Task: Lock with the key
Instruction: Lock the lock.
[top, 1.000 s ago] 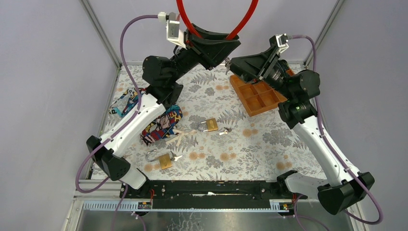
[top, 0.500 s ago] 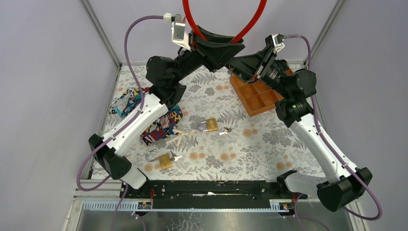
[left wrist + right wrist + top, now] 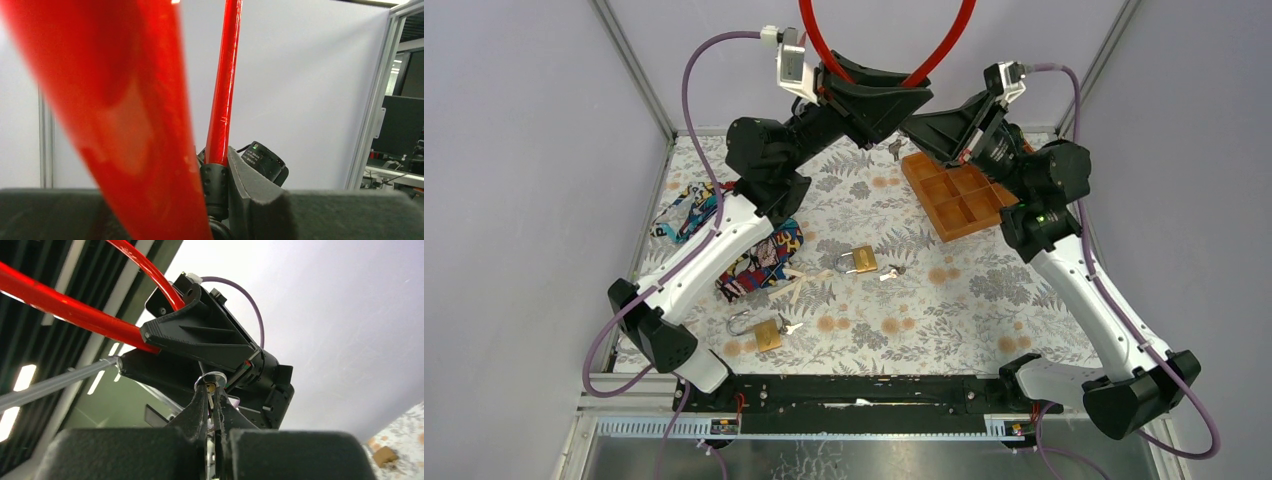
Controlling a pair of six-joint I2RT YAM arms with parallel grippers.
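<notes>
The lock is a red cable loop [image 3: 944,45] with a black barrel [image 3: 216,182]. My left gripper [image 3: 869,100] is shut on that barrel and holds it high over the far side of the table. In the left wrist view the red cable [image 3: 225,75] rises straight up from the barrel, beside one finger [image 3: 255,197]. My right gripper [image 3: 212,396] meets the barrel's round silver end face [image 3: 214,378] and is shut on the thin key [image 3: 211,399] that sticks into it. A spare key [image 3: 894,150] dangles just below the two grippers.
An orange compartment tray [image 3: 959,195] sits at the back right, under the right arm. Two brass padlocks [image 3: 859,262] [image 3: 767,335] with small keys lie on the floral cloth. Patterned fabric pieces [image 3: 759,260] [image 3: 686,208] lie on the left.
My right gripper has moved in to the barrel's end and shut on the key. The left gripper has held the lock almost still.
</notes>
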